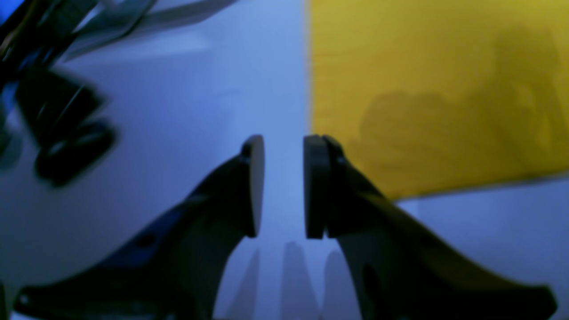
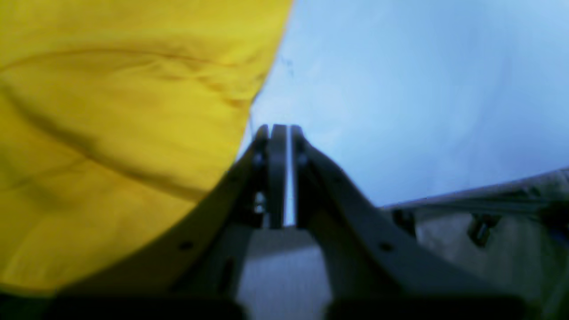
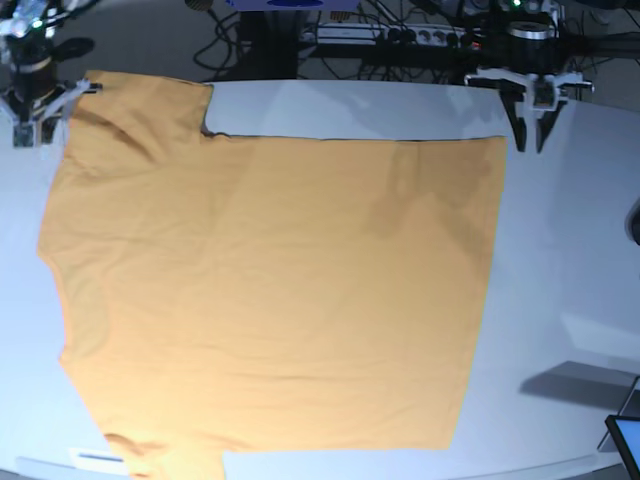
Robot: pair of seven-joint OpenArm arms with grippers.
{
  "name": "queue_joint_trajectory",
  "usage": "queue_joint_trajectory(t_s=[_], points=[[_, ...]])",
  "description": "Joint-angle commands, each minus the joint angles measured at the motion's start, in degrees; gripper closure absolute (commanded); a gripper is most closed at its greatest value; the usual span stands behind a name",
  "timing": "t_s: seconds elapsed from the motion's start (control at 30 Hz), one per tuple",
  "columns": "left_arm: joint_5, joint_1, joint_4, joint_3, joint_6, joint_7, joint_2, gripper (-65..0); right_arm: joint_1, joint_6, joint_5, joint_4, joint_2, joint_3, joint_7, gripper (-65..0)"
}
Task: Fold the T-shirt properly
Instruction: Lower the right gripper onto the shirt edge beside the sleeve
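White table [image 3: 560,250] carries the T-shirt [image 3: 280,300], spread flat. Beside its far corners, we see left gripper [image 1: 283,186] fingers apart and empty, right gripper [image 2: 284,178] nearly together. We should pinch both corners evenly before folding.

Hovering with left gripper [image 1: 283,186] parted, nothing between its pads; right gripper [image 2: 284,178] showing only a thin slit, empty
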Motion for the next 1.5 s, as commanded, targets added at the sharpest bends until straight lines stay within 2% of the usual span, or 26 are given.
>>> queue_joint_trajectory(t_s=[0.0,0.03,0.1,0.2,0.3,0.4,0.47,0.6,0.67,0.87,1.13,1.3,1.47], points=[[-1.6,1.1,1.0,-0.3,-1.4,-1.2,-0.5,-15.8,1.6,2.9,0.1,1.0,0.7,3.3,-1.3,-8.4],[-3.3,1.5,1.0,-0.9,-2.6,-1.2,-1.4,-15.8,3.5,5.5,0.1,1.0,0.6,5.9,-4.4,-10.2],[-5.6,2.1,1.0,-1.5,-4.2,-1.2,-2.1,-15.8,6.6,5.5,0.1,1.0,0.7,9.7,-9.3,-11.3],[-5.9,2.4,1.0,-1.8,-4.5,-1.2,-2.1,-15.8,9.7,5.5,0.0,1.0,2.1,13.9,-15.6,-11.6],[-5.9,2.4,1.0,-1.8,-4.5,-1.2,-2.2,-15.8,10.8,5.5,0.0,0.9,4.4,14.4,-22.0,-11.8],[-5.9,2.5,1.0,-1.8,-4.6,-1.2,-2.2,-15.8,11.8,5.5,0.0,0.9,5.0,14.4,-25.4,-12.0],[-5.9,2.9,1.0,-1.8,-4.6,-1.2,-2.2,-15.8,12.1,5.5,0.0,0.9,5.1,14.3,-27.3,-15.7],[-5.9,3.1,0.7,-1.8,-4.6,-1.2,-2.2,-15.8,12.1,5.5,0.0,0.9,5.0,11.2,-28.1,-29.2],[-5.9,3.1,0.6,-1.9,-4.6,-1.2,-2.2,-15.6,10.9,5.5,0.0,0.9,4.8,8.5,-27.6,-33.4],[-5.9,3.0,0.6,-1.9,-4.6,-1.2,-2.2,-15.6,10.5,5.5,0.0,0.9,4.6,2.2,-27.5,-34.0],[-5.9,2.9,0.6,-1.9,-4.6,-1.2,-2.2,-15.6,13.3,5.5,0.0,0.8,4.6,1.0,-28.2,-34.4],[-5.9,2.9,0.5,-1.9,-4.6,-1.2,-2.2,-15.6,15.1,5.5,0.1,0.3,4.6,1.0,-31.2,-34.4],[-5.9,2.8,-0.4,-1.9,-4.6,-1.2,-2.2,-15.6,15.4,5.5,0.2,0.2,4.6,-0.5,-31.8,-34.4]])
